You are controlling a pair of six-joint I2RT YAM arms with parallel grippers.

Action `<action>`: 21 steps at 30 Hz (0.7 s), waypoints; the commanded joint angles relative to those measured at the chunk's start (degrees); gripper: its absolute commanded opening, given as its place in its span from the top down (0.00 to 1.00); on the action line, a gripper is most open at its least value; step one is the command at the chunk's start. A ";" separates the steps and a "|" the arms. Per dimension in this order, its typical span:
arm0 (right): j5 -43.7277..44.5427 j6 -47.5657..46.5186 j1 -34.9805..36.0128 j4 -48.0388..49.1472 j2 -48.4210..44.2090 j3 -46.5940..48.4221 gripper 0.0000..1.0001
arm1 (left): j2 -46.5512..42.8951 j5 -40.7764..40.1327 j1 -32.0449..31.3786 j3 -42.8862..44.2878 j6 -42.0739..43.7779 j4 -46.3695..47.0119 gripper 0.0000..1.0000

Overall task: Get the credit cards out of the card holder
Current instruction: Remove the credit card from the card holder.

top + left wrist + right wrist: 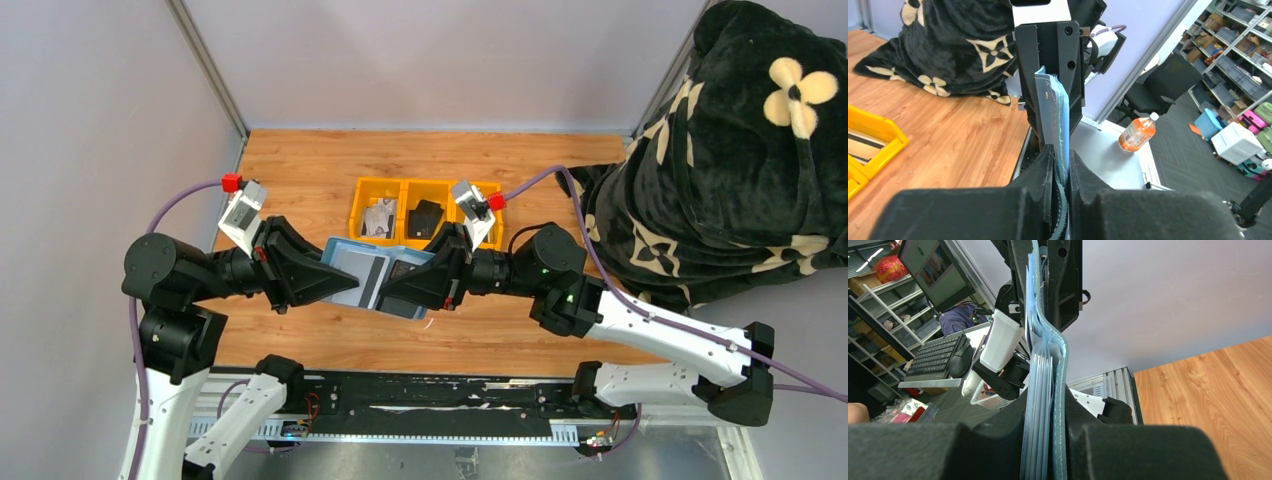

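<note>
The blue-grey card holder (352, 287) is held open in the air between both grippers, above the wooden table. My left gripper (327, 277) is shut on its left end. My right gripper (400, 287) is shut on its right end. A pale-grey credit card (356, 264) with a black stripe lies against the holder's inner side. In the left wrist view the holder (1054, 112) stands edge-on between the fingers (1040, 170). In the right wrist view the holder (1061, 375) is edge-on too, with several pale layers (1037, 405) inside; I cannot tell cards from slots there.
A yellow three-compartment tray (398, 184) stands behind the grippers, with a black pouch (427, 218) in its middle compartment and pale items (379, 219) in its left one. A black patterned blanket (740, 150) covers the table's right side. Grey walls close the left and back.
</note>
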 commanded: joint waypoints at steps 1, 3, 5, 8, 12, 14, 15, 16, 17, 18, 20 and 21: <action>-2.86 2.91 -1.81 5.60 -0.16 -0.43 1.00 | 1.25 -1.29 0.08 1.02 2.90 -3.28 0.94; -4.30 3.87 -2.59 6.85 0.19 -1.07 0.92 | 1.78 -1.32 0.06 1.50 4.07 -4.50 0.98; -5.56 4.94 -3.51 7.97 0.58 -1.74 0.78 | 1.95 -1.31 0.06 1.58 3.95 -4.44 1.00; -6.52 6.16 -5.56 8.92 0.62 -3.39 0.70 | 2.32 -1.49 0.06 1.89 3.84 -4.35 1.00; -10.53 9.43 -11.73 9.07 -0.41 -5.34 0.56 | 3.36 -2.19 0.50 2.89 8.55 -8.46 1.00; -10.67 9.89 -14.74 7.69 -2.09 -6.56 0.50 | 4.17 -4.70 1.07 4.54 13.75 -13.62 1.00; -9.88 9.47 -16.01 6.47 -3.35 -7.21 0.48 | 4.63 -6.53 1.29 5.50 16.36 -16.33 1.00; -8.73 8.72 -17.22 4.40 -4.55 -7.82 0.45 | 5.00 -8.87 1.44 6.26 18.96 -18.89 1.00; -7.09 8.06 -18.40 1.06 -5.94 -8.19 0.42 | 5.36 -11.23 1.51 6.74 21.23 -20.75 1.00; -5.29 7.32 -19.49 -1.12 -7.31 -8.47 0.38 | 5.58 -13.11 1.54 7.05 23.01 -22.65 1.00; -1.42 5.15 -20.80 -5.91 -9.57 -8.34 0.35 | 5.83 -16.47 1.67 6.84 25.43 -24.14 1.00; 0.25 4.21 -21.30 -8.06 -10.59 -8.02 0.34 | 5.94 -17.37 1.64 6.54 25.45 -24.50 1.00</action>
